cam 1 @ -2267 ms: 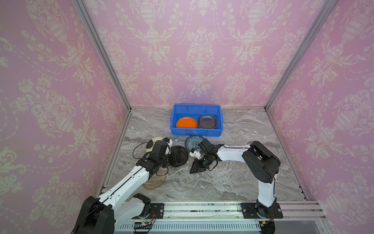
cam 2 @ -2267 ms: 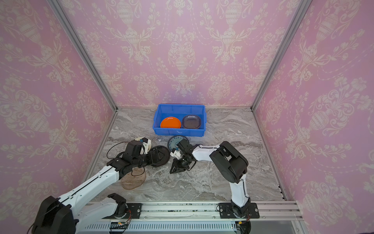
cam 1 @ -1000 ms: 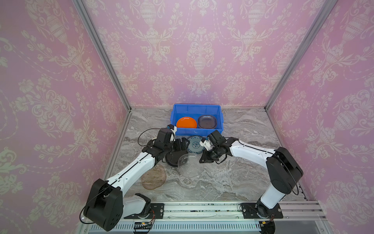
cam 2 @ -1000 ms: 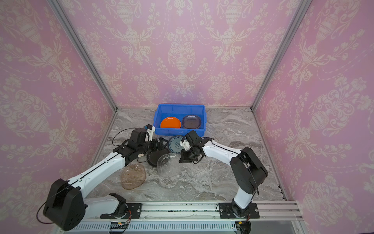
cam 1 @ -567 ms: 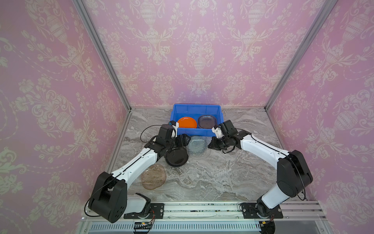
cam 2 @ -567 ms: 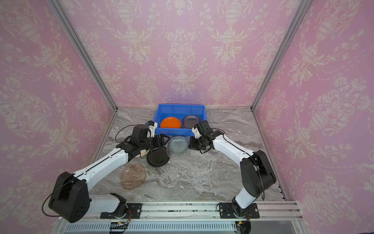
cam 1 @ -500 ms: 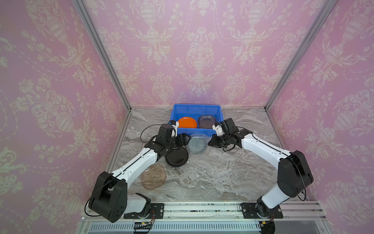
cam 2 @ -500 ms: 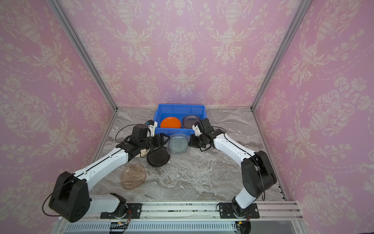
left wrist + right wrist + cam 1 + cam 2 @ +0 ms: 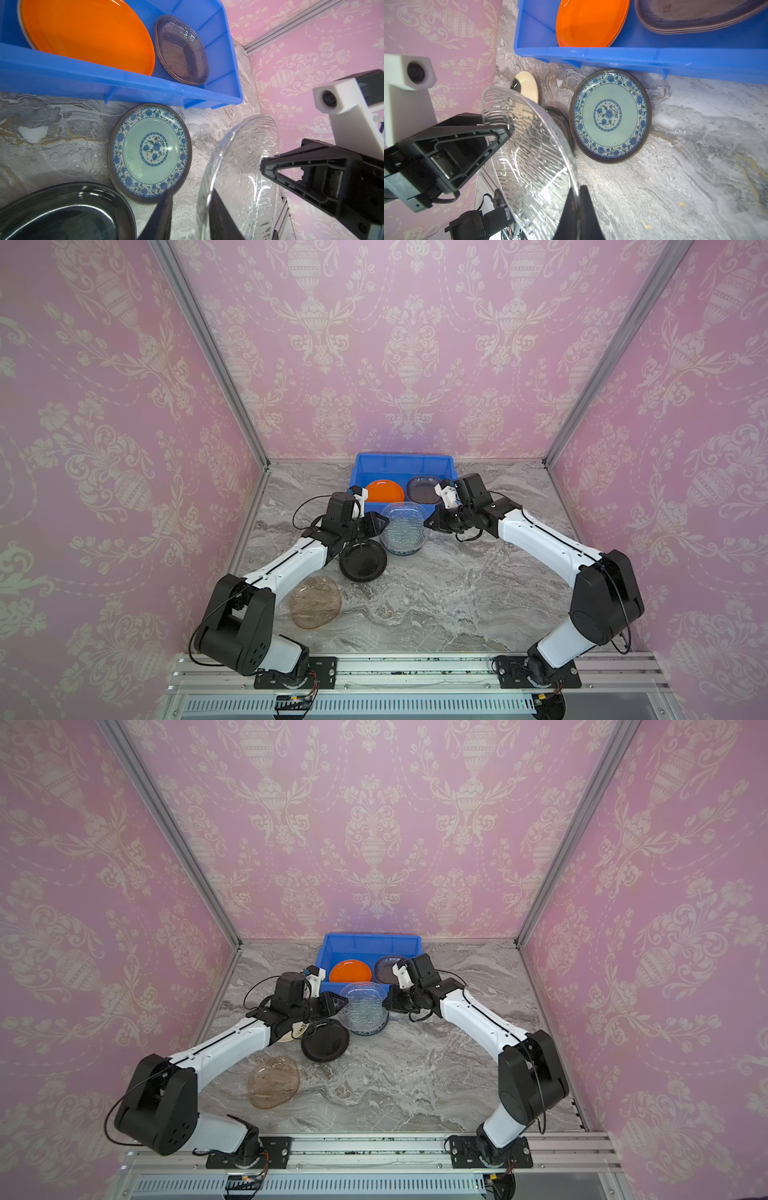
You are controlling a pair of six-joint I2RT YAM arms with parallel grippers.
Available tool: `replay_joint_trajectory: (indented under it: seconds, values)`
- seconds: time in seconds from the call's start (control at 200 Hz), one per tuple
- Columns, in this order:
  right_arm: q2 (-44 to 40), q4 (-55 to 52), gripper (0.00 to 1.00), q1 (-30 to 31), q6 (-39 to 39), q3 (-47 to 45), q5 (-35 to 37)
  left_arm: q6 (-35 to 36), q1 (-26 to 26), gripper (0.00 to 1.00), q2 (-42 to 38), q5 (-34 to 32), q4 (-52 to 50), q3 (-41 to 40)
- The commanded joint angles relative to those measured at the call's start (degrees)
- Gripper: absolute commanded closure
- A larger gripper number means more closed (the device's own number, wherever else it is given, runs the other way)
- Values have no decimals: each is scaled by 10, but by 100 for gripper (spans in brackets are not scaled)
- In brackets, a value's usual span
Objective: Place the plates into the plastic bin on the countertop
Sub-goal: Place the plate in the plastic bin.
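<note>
Two-arm carry of the clear plate toward the plastic bin.

We see the plate held in the air just in front of the bin's near wall, directly above the teal-patterned plate, which lies flat on the table.

The right gripper is clamped tight on the plate's rim. The left gripper straddles the opposite rim with its jaws partly closed. In the left wrist view a gap shows beside one jaw, so we judge that this grip is not yet firm.

Orientation: in both top views the plate's broad face is turned upward and somewhat toward the front. We cannot tell how steep the tilt is. As a rounded square it has no marked long axis. The line between the two grip points runs parallel to the bin's near wall.

Inside the bin, the orange plate lies on the left and a stack of translucent plates on the right.

Not yet binned: the black plate, a brownish plate and a cream plate.

Next move, in our judgement: raise the plate clear of the near wall, level it, and lower it onto the translucent stack.
</note>
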Motion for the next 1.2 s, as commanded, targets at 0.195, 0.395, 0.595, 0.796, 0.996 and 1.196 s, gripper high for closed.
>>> replay_joint_trajectory:
  seconds: [0.195, 0.395, 0.595, 0.796, 0.996, 1.196]
  values:
    - [11, 2, 98, -6, 8, 35, -14, 0, 9, 87, 22, 31, 11, 22]
    - [14, -2, 79, -16, 7, 48, -7, 6, 13, 100, 30, 29, 1, 43]
    - [0, -26, 51, -42, -3, 66, 11, 12, 15, 100, 57, 13, -4, 103]
    - [-53, -36, 45, -84, -9, 61, 78, 23, 18, 100, 145, -19, -37, 263]
    - [-75, -50, 45, -111, -11, 58, 81, 22, 18, 100, 290, -11, -84, 423]
    - [-95, -36, 45, -135, -4, 35, 75, -1, 14, 100, 394, -6, -82, 531]
